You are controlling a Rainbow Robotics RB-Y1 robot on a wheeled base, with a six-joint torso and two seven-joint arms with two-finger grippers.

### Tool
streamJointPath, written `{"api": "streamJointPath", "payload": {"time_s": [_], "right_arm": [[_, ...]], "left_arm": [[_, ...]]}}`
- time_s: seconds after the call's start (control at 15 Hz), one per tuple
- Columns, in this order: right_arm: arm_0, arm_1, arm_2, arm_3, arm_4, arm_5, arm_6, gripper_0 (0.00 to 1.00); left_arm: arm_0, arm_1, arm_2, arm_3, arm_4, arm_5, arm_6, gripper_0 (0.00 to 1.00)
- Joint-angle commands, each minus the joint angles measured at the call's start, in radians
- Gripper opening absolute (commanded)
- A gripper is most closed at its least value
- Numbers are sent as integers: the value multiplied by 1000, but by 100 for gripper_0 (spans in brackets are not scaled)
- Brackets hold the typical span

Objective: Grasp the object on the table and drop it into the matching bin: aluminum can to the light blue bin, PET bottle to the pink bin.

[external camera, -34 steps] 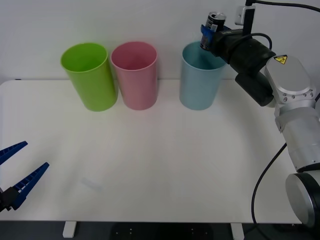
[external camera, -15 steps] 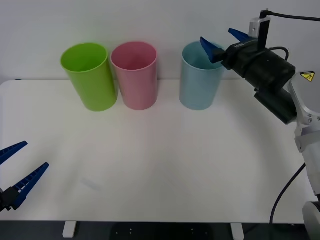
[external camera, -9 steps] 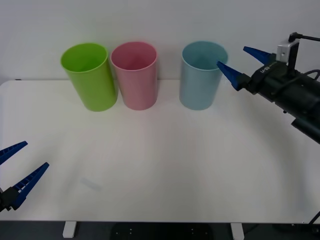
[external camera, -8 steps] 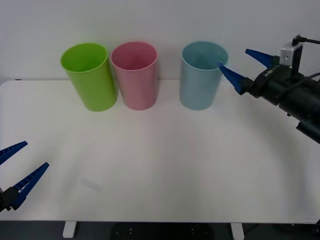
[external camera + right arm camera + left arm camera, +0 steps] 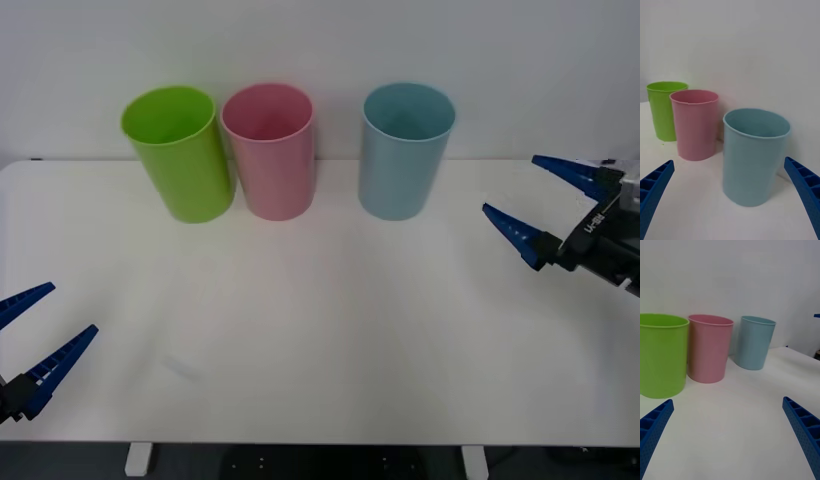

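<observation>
Right gripper [image 5: 545, 212]: fingers spread wide, holding nothing, above the table [image 5: 320, 340] near its right edge, apart from the light blue bin [image 5: 405, 150]. Left gripper [image 5: 32, 335]: wide open, empty, front-left corner. Aluminum can: not visible on the table, presumably inside a bin. Risk: little; a careless sweep could topple the light blue bin. Nearby: pink bin [image 5: 268, 150], lime green bin [image 5: 178, 152].

White table [image 5: 320, 340] with lime green bin [image 5: 180, 150], pink bin [image 5: 270, 148] and light blue bin [image 5: 404, 148] upright along its far edge
</observation>
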Motion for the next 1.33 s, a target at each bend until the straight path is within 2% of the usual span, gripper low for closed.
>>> {"api": "streamJointPath", "payload": {"time_s": [0.07,0.53,0.8,1.33], "right_arm": [[108,-6,0,-63,-51,7,39,100],[381,-6,35,-224,-140,130,59,100],[506,-7,26,-304,-160,128,62,100],[546,-12,21,-323,-157,82,64,100]], "left_arm": [[0,0,0,0,0,0,0,100],[0,0,0,0,0,0,0,100],[0,0,0,0,0,0,0,100],[0,0,0,0,0,0,0,100]]}}
